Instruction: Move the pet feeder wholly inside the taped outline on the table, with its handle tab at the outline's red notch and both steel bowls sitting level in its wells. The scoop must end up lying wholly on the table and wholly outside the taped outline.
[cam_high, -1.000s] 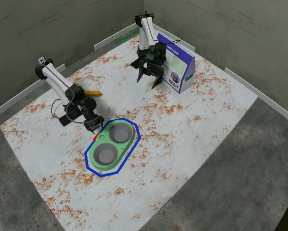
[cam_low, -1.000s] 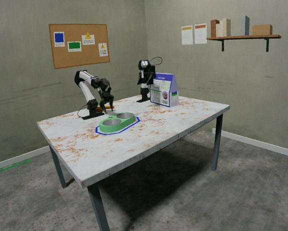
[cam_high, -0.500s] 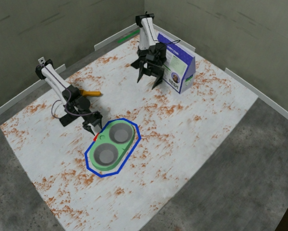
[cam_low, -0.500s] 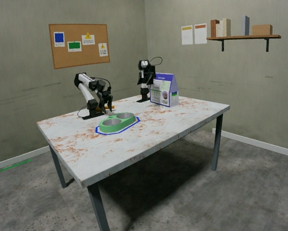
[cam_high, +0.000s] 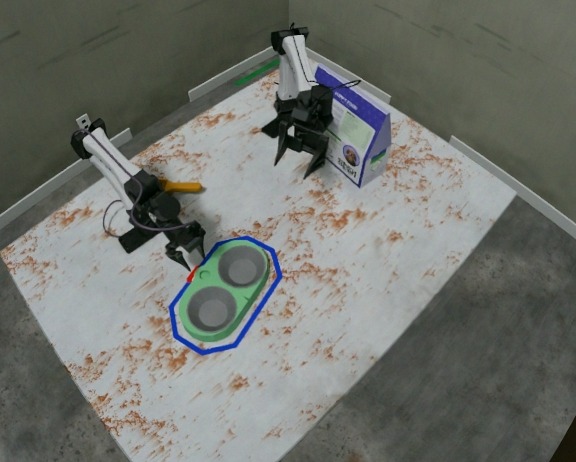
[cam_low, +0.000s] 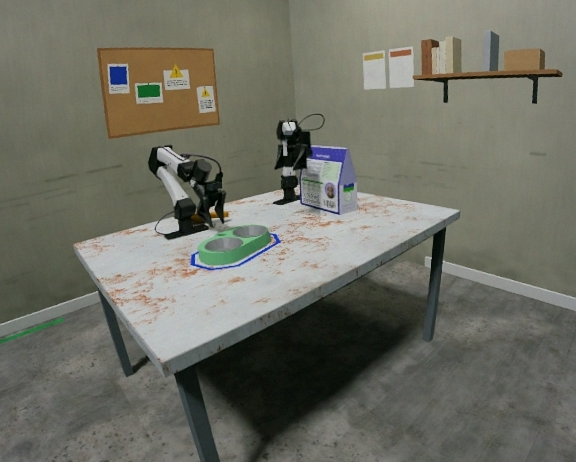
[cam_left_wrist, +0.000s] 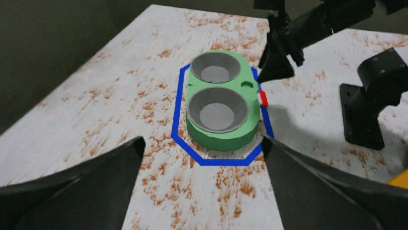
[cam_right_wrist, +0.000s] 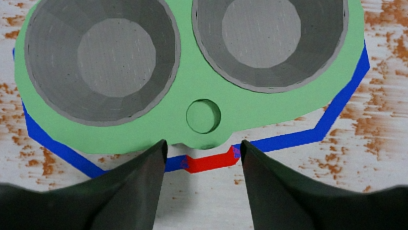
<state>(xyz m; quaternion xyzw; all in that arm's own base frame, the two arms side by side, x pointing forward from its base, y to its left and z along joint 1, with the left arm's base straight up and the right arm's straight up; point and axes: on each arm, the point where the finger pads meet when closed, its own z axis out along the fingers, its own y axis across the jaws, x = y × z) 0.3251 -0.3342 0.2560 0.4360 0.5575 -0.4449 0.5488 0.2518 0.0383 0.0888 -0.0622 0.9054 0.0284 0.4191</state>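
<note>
The green pet feeder lies inside the blue taped outline. Its handle tab faces the red notch, with a small gap. One steel bowl and another steel bowl sit in the wells and look level. The orange scoop lies on the table outside the outline, partly hidden by the right arm. My right gripper is open and empty above the tab side. My left gripper is open and empty, away from the feeder.
A purple and white puppy food bag stands beside the left arm at the back of the table. The right arm's base stands between the scoop and the table's left edge.
</note>
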